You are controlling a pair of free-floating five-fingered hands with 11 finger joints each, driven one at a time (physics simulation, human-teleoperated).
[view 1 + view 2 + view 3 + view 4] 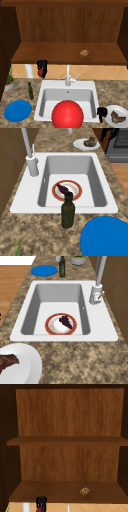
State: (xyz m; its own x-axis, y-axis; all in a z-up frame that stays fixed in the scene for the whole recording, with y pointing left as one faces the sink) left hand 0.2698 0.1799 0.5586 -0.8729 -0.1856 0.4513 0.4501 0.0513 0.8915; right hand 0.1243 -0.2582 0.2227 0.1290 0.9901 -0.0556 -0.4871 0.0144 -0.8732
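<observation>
My left hand pinches a small red fruit up near the shelf; setting it there needs a lift.

The red ball hides the sink's plate and is cut by the bottom edge.

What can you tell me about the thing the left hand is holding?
The left hand hangs in the air just below the cabinet's bottom shelf, left of the faucet, with its fingers curled round a small red item. The item looks round and smooth, apple-like, though its kind is too small to tell. It pokes out beneath the fingers, clear of the counter, touching nothing but the hand.
</observation>
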